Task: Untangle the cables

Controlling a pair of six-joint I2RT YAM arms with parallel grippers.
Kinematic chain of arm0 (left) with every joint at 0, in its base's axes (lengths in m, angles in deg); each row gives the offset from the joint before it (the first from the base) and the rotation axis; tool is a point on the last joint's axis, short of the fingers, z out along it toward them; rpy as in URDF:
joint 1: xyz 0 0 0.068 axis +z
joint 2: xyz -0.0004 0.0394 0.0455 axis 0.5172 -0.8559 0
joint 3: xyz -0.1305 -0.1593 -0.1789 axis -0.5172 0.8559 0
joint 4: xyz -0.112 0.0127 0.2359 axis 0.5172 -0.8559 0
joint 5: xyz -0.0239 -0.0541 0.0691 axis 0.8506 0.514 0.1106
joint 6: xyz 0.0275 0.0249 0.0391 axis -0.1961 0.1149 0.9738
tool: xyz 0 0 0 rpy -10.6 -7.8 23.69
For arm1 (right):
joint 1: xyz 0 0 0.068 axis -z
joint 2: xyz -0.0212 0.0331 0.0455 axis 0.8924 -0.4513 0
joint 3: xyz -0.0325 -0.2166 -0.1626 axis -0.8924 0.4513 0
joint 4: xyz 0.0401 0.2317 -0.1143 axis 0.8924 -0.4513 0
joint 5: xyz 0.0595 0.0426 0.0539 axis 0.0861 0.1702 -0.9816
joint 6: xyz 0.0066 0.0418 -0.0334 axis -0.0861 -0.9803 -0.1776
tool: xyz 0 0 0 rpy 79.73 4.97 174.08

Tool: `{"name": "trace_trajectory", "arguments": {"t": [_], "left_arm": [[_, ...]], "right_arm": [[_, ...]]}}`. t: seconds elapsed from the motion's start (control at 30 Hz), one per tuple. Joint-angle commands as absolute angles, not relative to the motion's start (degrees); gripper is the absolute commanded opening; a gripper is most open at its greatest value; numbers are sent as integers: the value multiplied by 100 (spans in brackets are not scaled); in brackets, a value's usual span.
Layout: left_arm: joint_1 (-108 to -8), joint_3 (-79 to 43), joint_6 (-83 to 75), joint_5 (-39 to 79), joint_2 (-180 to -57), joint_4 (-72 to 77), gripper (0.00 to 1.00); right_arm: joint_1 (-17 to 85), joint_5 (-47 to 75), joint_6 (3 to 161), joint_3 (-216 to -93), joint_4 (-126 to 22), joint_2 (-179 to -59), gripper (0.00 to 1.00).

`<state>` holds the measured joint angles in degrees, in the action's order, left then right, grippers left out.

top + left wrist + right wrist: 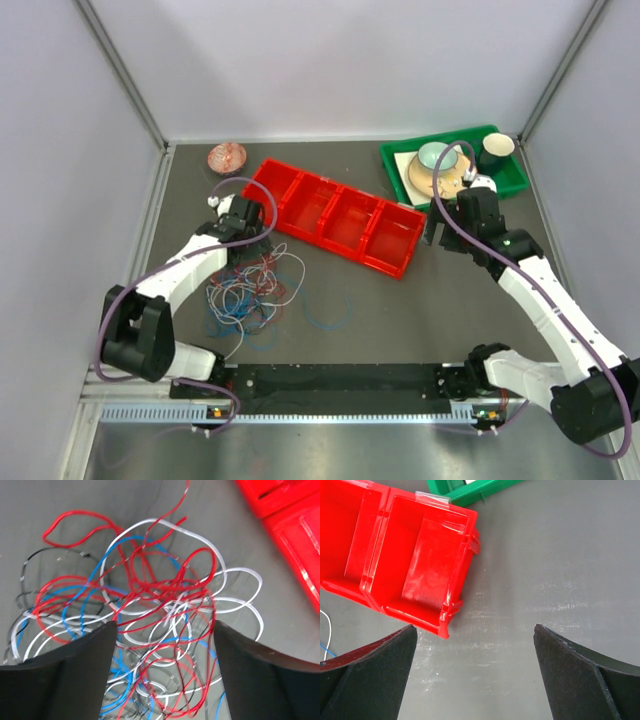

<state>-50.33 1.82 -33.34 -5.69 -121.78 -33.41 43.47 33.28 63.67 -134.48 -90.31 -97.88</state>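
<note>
The left gripper is spread over the cables, nothing grasped. The right gripper is open beside the tray.

- Red tray lies slantwise on the dark surface.
- Cables tangle near its left end.
- Left gripper hangs over them, beside that end.
- Right gripper is just off its right end.

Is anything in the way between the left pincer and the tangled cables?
No, nothing visible. The left pincer hangs open right over the cables, and only they show in the gap between its two sides.
</note>
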Motion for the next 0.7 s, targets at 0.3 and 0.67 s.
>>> {"name": "trace_trajectory", "arguments": {"t": [0.3, 0.67], "left_arm": [[-5031, -301, -2684, -553, -11862, -3111, 0], [-5039, -1119, -2216, 518, -10815, -3455, 0]], "right_arm": [[4314, 3261, 6309, -13437, -8792, -9603, 99], [4314, 3226, 6256, -13410, -8756, -9612, 99]]}}
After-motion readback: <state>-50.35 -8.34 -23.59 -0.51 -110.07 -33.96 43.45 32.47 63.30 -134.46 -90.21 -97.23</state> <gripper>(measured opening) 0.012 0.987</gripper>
